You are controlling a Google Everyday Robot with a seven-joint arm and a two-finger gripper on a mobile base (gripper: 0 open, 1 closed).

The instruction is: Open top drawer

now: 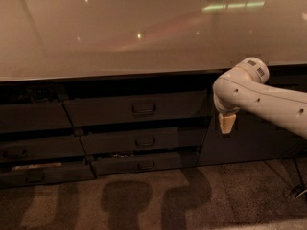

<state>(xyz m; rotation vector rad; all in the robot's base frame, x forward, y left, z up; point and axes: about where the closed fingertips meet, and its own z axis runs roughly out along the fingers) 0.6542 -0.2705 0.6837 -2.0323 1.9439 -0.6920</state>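
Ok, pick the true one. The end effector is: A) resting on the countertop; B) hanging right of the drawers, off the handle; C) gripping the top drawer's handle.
B: the end effector hangs before the cabinet door, right of the top drawer and apart from its handle.

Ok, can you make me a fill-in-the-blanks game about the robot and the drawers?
1. In the picture, the gripper hangs to the ___ of the top drawer.
2. The robot arm is coloured ___.
3. The top drawer's handle sits in the ___ of its front.
Missing words: right; white; middle.
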